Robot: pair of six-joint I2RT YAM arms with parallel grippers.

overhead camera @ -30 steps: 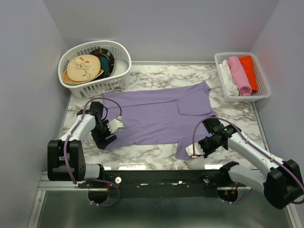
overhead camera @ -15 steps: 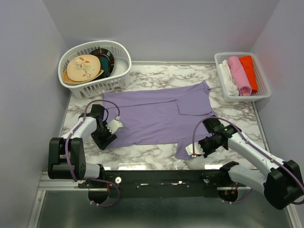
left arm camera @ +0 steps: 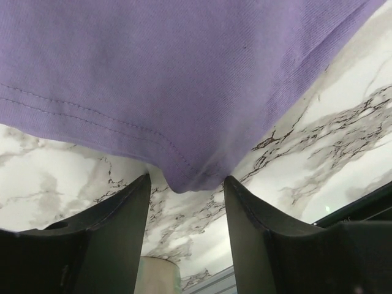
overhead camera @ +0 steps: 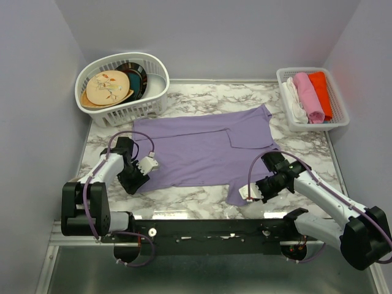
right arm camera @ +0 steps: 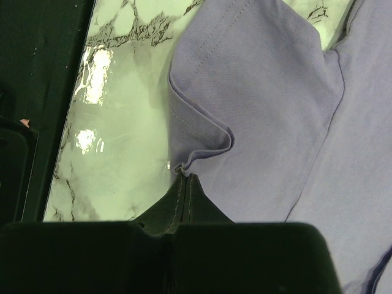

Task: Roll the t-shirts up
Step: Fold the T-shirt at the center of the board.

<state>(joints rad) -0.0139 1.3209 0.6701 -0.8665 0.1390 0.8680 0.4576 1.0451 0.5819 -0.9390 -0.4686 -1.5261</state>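
The lavender t-shirt [overhead camera: 202,150] lies spread flat on the marble table, one sleeve folded in over its right part. My left gripper [overhead camera: 136,179] is at the shirt's near-left corner. In the left wrist view its jaws [left arm camera: 185,180] stand open, and the rounded hem corner of the t-shirt [left arm camera: 184,73] lies right at the gap between the tips. My right gripper [overhead camera: 244,196] is at the near-right sleeve. In the right wrist view it [right arm camera: 185,177] is shut, pinching a small fold of the t-shirt's [right arm camera: 263,110] hem edge.
A white laundry basket [overhead camera: 153,101] holding plates stands at the back left. A white tray [overhead camera: 339,122] with rolled pink, orange-red and white cloths sits at the back right. The black mounting rail [overhead camera: 208,229] runs along the near edge.
The left gripper's jaws have narrowed and it has settled slightly lower at the shirt's corner. The right arm and the shirt have not moved.
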